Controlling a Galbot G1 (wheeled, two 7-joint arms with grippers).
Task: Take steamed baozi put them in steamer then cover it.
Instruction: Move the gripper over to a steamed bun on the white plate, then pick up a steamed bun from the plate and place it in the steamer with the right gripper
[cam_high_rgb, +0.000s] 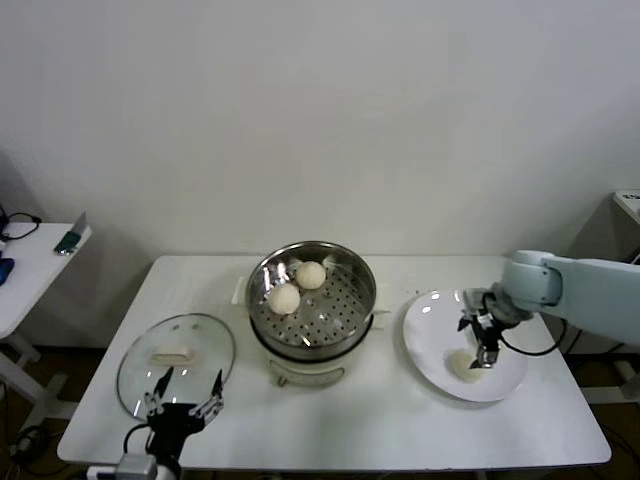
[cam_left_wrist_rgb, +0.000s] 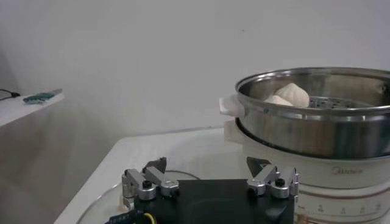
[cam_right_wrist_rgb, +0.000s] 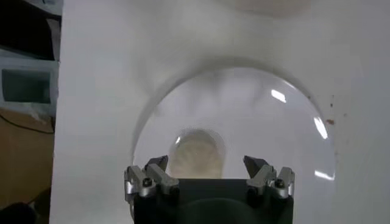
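At the near edge of the table (cam_high_rgb: 400, 425) the left gripper (cam_high_rgb: 183, 392) waits with its fingers spread apart, holding nothing, just at the near rim of the cover (cam_high_rgb: 176, 362). The cover lies flat on the table's left part, handle up, beside the steamer (cam_high_rgb: 311, 312) and not touching it. In the left wrist view that gripper (cam_left_wrist_rgb: 207, 172) faces the back wall, the steamer's steel wall (cam_left_wrist_rgb: 317, 122) off to its right, with bun tops showing over the rim.

On the right, one plate (cam_high_rgb: 462, 345) lies near the steamer. One baozi (cam_high_rgb: 463, 364) rests on its near part. The right gripper (cam_high_rgb: 482, 352) hangs directly over this bun, its fingers wide apart and clamped on nothing; whether they touch the bun cannot be told. In the right wrist view the bun (cam_right_wrist_rgb: 196, 152) sits between the two fingertips (cam_right_wrist_rgb: 157, 164) and below them, on the plate (cam_right_wrist_rgb: 286, 122).

In the middle stands the steamer, uncovered. Two baozi lie on its perforated floor, one nearer (cam_high_rgb: 284, 298) and one farther back (cam_high_rgb: 311, 274), close together on the left side.

So three buns are in view: two in the steamer, one on the plate.

Farther left, a side table (cam_high_rgb: 30, 265) carries a small green object (cam_high_rgb: 68, 241).
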